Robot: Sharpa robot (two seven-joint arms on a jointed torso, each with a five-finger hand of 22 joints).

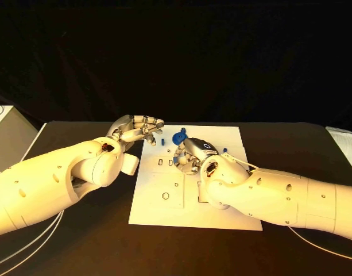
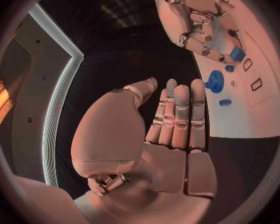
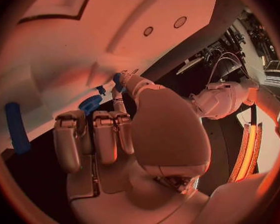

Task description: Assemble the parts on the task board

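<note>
Parts (image 1: 181,138) are seen loose on the board (image 1: 167,213), slots unfilled; assembly judged early. Right hand (image 1: 194,153) pinches a blue piece; left hand (image 1: 138,129) is held flat, empty.

Both arms are looking like chunky glossy white shells dotted with little dark screw holes, and thin white cables are trailing off the forearms. The left hand (image 1: 139,127) and right hand (image 1: 194,150) are showing off segmented silver metal fingers, with smooth rounded palm covers and exposed metal bits at the wrist.
</note>
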